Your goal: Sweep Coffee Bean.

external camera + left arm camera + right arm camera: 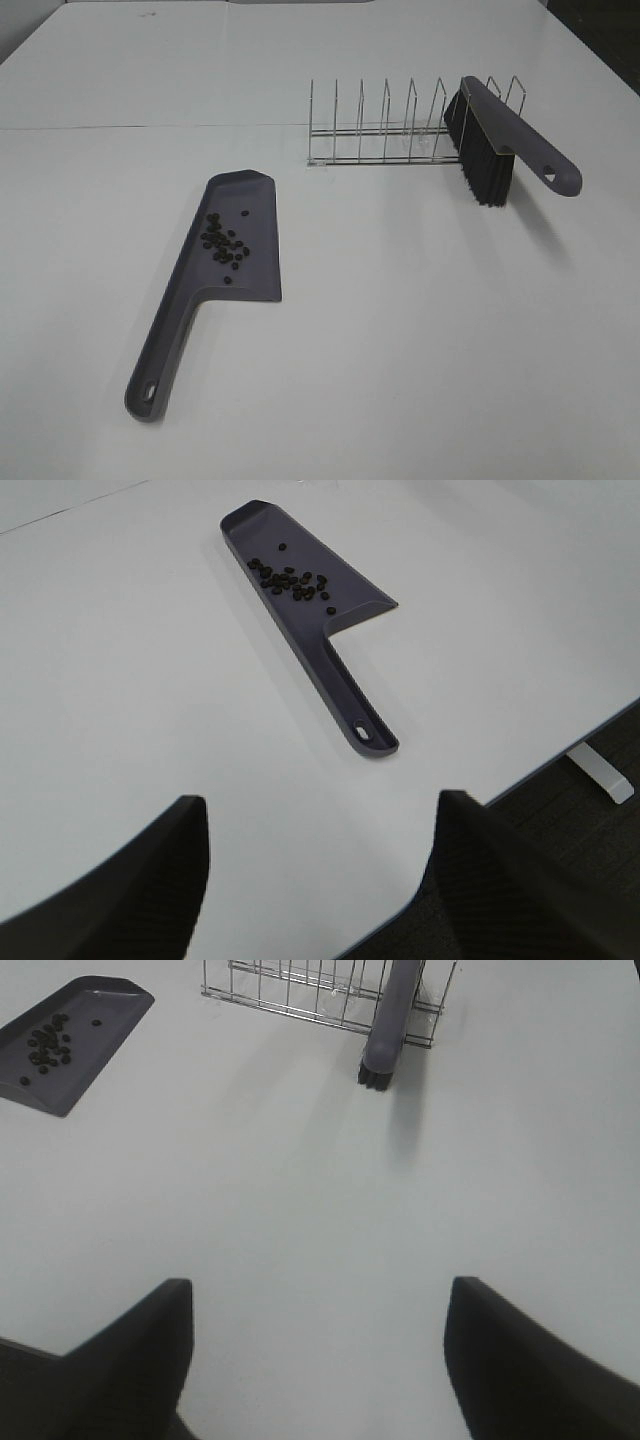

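Exterior high view shows the coffee beans (224, 242), about twenty tiny dark brown ovals in a loose cluster, already lying on the flat blade of a grey-purple dustpan (235, 250) at left of centre on the white table (420, 350); the dustpan's long axis runs from its far blade down to a handle pointing near and slightly left. Neither arm appears in that view, but each wrist view shows its own fingers spread wide and holding nothing: the left gripper (320, 880) hangs near the handle end and looks closer to the beans, while the right gripper (315, 1360) is well apart from them, facing the brush (500, 140) leaning on a wire rack (390, 130) at far right.
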